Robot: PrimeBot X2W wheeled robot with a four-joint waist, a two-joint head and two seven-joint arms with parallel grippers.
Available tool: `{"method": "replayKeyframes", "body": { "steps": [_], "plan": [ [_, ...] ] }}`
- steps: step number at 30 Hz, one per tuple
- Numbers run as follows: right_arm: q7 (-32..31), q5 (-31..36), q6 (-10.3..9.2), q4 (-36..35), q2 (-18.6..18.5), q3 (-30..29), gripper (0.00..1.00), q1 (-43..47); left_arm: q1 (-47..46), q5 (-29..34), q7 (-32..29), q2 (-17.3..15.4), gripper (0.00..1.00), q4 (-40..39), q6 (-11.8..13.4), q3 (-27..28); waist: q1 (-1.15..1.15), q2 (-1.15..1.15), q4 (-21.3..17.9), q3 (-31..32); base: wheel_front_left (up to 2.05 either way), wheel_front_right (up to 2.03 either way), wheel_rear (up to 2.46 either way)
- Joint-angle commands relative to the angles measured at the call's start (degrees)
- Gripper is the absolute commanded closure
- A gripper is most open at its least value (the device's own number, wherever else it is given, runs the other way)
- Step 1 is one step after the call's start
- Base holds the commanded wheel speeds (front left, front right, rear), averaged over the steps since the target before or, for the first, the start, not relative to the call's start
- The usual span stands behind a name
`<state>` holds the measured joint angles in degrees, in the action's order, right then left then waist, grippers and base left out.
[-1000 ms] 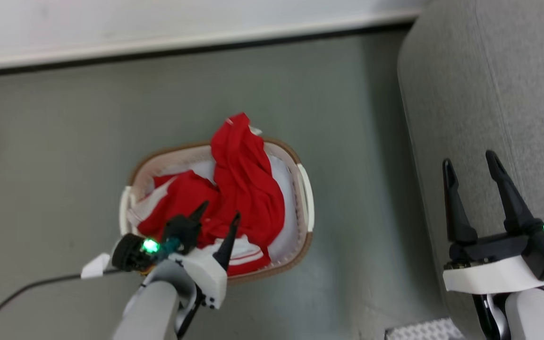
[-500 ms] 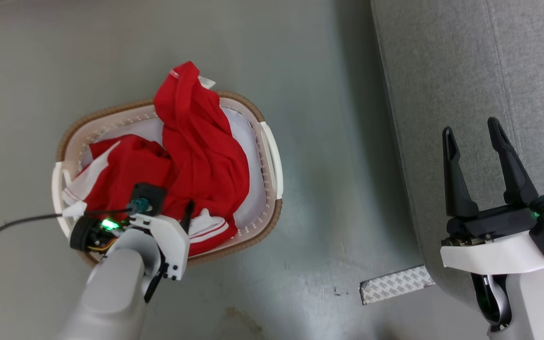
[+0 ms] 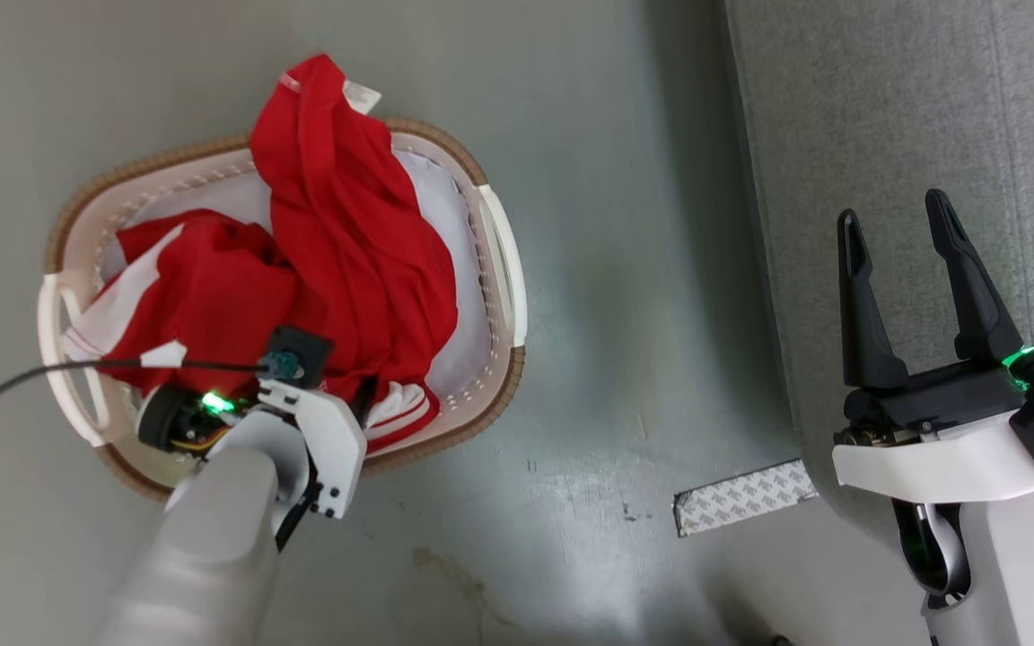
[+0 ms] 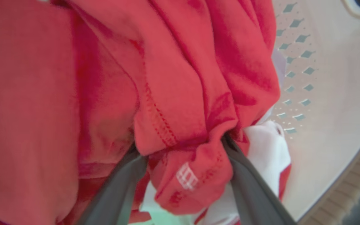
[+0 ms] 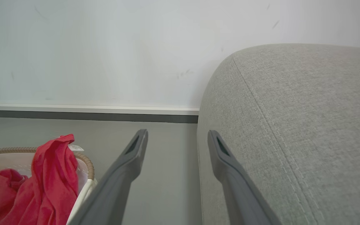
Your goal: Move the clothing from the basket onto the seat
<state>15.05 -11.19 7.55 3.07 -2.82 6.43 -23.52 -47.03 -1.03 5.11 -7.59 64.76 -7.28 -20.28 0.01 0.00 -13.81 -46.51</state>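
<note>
Straddles a fold of the clothing [image 3: 355, 242] with the parted left gripper [image 4: 180, 147] inside the basket [image 3: 503, 269], the seat [image 3: 885, 108] lying well right, beside the open, empty right gripper [image 3: 894, 211].

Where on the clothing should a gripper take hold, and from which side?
The bunched hem fold of the clothing beside its white cuff, from above into the basket: it stands proud and narrow, and the left gripper straddles it.
</note>
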Motion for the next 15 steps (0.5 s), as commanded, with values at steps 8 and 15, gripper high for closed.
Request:
{"method": "replayKeyframes", "body": {
  "steps": [8, 15],
  "plan": [
    [0.2, -0.3, -0.12, 0.2, -0.1, 0.0, 0.00, -1.0, -2.8, -1.5, 2.7, 0.7, 1.00, 2.2, -0.2, -4.0, -0.01, 0.00, 0.1, -0.9, 0.00, 0.00, 0.00],
    [0.2, 0.1, -0.12, 1.7, -0.1, -0.5, 0.00, 1.8, 0.2, -8.0, 8.5, 2.5, 1.00, 0.0, -0.2, -4.2, -0.01, 0.00, 2.1, 7.2, 0.00, 0.00, 0.00]
  ]
}}
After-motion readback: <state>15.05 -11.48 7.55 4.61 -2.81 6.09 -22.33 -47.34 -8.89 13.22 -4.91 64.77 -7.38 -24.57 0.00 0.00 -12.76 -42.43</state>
